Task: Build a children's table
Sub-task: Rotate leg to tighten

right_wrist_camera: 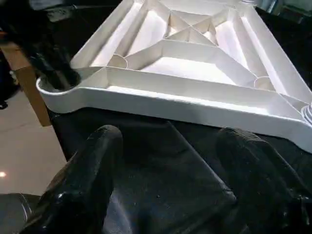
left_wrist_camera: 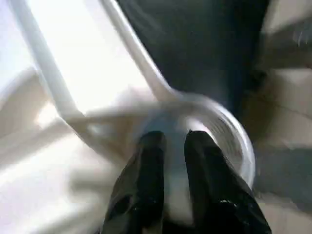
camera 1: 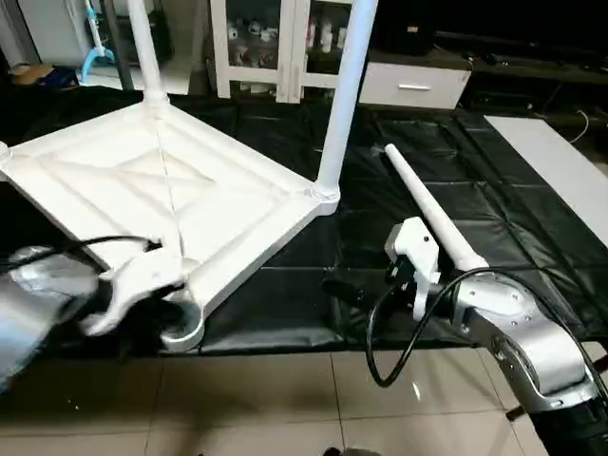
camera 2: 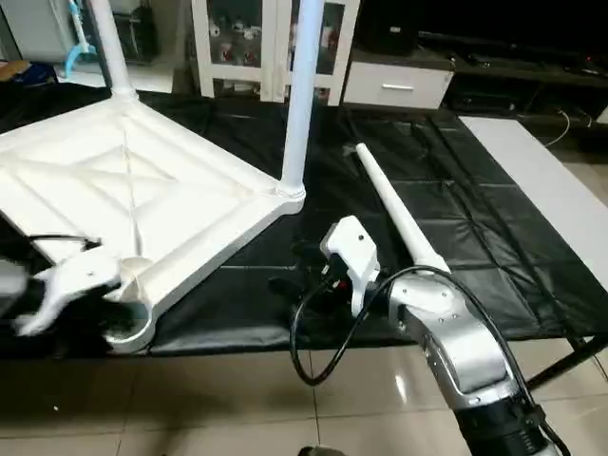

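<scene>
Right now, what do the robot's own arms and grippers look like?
Both forearms are silver metal; the right arm carries a white boxy wrist housing with a looping black cable, the left arm a white bracket and black cable. The left gripper and right gripper each have two glossy black fingers.

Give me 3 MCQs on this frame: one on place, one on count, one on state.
1. Where does the loose leg lie?
A. on the black cover beside the tabletop
B. on the tiled floor
C. across the tabletop

2. How many legs stand upright in the tabletop's sockets?
A. none
B. three
C. four

3. How does the right gripper stand?
A. shut on the loose leg
B. open, holding nothing
C. shut on the tabletop's edge

Key: 1 A, it rests on the cover to the right of the tabletop; 2 B, one leg rises at the right corner, another at the far corner and a third at the left corner; 3 B, the right wrist view shows its fingers spread over bare cover.
</scene>
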### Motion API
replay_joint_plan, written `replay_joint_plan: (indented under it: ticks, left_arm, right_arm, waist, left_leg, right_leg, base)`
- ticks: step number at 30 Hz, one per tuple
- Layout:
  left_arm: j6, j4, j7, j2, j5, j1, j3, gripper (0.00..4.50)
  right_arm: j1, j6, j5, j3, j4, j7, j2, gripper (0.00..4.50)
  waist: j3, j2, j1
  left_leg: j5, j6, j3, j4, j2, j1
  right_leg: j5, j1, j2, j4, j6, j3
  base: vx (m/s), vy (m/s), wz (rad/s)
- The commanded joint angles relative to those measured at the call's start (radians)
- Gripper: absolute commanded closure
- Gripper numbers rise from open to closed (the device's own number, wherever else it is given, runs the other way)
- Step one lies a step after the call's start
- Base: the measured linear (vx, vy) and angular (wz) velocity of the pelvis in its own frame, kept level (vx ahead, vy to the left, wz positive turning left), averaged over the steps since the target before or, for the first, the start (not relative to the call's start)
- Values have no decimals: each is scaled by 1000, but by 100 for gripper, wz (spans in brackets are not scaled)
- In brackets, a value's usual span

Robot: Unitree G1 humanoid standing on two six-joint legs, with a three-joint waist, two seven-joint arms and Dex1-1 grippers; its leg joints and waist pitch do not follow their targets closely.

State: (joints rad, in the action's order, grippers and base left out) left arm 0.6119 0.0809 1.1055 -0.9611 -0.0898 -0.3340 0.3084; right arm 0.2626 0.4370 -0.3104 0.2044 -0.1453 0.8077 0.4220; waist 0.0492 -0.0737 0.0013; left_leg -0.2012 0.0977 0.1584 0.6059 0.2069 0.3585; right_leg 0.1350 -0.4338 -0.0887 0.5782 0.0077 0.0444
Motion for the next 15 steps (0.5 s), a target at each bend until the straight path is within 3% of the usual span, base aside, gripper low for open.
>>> replay_joint_plan:
  ticks: [1,3,5,6,8,11,15]
  left_arm:
    - [12,-44,-73,15,48,-31,14,360]
    - [17,-86,-134,68,57,-78,19,360]
    - [1,-110,-167,93,69,-98,22,360]
    - [-14,-128,-191,112,77,-110,20,360]
    - [-25,-144,-215,130,83,-123,17,360]
    - [-98,-227,-330,244,117,-191,-21,360]
    - [-115,-236,-376,384,60,-240,-46,360]
  right_arm:
    - [-8,13,-1,-8,-19,-4,12,110]
    - [-13,6,0,-9,-18,-9,19,110]
    - [-13,3,1,-10,-15,-10,21,110]
    - [-13,1,2,-11,-13,-11,21,110]
    - [-12,-1,3,-12,-12,-13,21,110]
    - [-10,-3,14,-19,-7,-19,16,110]
    - [-13,-4,22,-15,-7,-28,13,110]
  waist:
    - [-49,26,-6]
    - [-50,27,-3]
    - [-50,30,-2]
    - [-51,26,-5]
    - [-52,28,-5]
    - [-54,27,-3]
    - [-54,25,-1]
  left_leg:
    - [-444,29,-1,-91,4,-10]
    - [-446,28,1,-86,1,-16]
    - [-441,26,-1,-86,1,-13]
    - [-430,25,-5,-87,0,-4]
    - [-433,24,-6,-86,0,-8]
    - [-435,18,-3,-80,-1,-13]
    - [-425,16,-6,-83,3,-1]
  right_leg:
    - [547,33,-18,-75,-81,-15]
    - [570,28,-17,-81,-72,-12]
    - [581,31,-18,-82,-67,-10]
    - [590,39,-20,-82,-58,-8]
    - [592,35,-19,-85,-55,-6]
    - [585,29,-17,-90,-60,-4]
    - [557,41,-22,-86,-75,0]
  base:
    - [0,0,0]
    - [0,0,0]
    - [0,0,0]
    - [0,0,0]
    - [0,0,0]
    - [0,0,0]
    - [0,0,0]
